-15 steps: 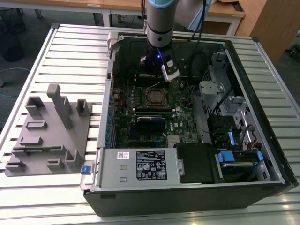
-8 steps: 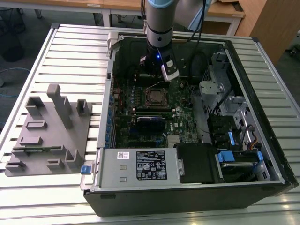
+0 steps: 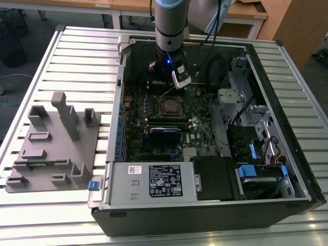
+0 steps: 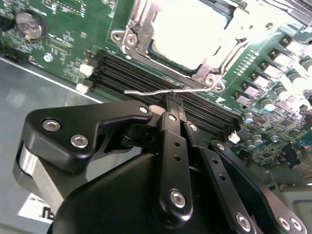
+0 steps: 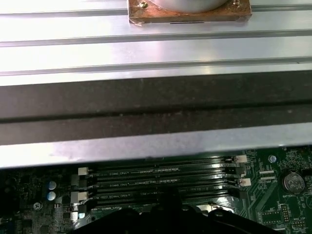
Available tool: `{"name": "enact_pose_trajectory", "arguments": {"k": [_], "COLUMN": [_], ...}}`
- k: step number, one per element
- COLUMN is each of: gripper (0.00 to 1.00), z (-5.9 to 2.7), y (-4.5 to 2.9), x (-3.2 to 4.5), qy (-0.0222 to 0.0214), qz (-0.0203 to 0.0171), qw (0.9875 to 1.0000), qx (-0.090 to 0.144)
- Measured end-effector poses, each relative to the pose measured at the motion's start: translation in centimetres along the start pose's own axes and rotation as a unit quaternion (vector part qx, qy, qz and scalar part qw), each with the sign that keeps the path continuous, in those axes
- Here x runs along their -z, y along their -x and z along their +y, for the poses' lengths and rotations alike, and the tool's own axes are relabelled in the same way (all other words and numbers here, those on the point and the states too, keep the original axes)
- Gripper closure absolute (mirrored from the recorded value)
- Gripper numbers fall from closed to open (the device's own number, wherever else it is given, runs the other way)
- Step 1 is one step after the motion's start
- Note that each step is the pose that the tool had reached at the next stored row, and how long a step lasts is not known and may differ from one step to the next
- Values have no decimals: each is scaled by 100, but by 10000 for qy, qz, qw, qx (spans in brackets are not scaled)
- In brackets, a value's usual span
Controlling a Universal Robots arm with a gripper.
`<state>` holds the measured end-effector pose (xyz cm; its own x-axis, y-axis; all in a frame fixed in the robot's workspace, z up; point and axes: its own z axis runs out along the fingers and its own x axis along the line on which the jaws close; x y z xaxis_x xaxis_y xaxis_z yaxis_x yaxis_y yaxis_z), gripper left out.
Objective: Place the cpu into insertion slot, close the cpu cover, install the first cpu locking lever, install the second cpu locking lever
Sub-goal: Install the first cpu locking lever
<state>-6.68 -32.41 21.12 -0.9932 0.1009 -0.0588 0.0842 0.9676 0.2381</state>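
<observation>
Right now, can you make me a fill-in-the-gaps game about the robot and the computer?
1. The cpu cover lies ____ over the cpu.
2. The gripper is ____, with its tip at the thin locking lever.
3. The circuit board around them is coloured ____.

Missing words: closed, shut, green.

Arm (image 3: 170, 20) vert., pointing straight down, jaws pressed tight tog.
</observation>
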Motion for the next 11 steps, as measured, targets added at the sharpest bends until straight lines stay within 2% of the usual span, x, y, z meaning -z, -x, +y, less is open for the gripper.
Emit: {"name": "enact_pose_trajectory", "arguments": {"k": [7, 11], "gripper": [89, 89], "z": [3, 13], "y": [-8, -5], "x": [20, 59], "qy": [0, 0], "qz": [1, 1], "qw": [10000, 10000], "qx": [0, 0]}}
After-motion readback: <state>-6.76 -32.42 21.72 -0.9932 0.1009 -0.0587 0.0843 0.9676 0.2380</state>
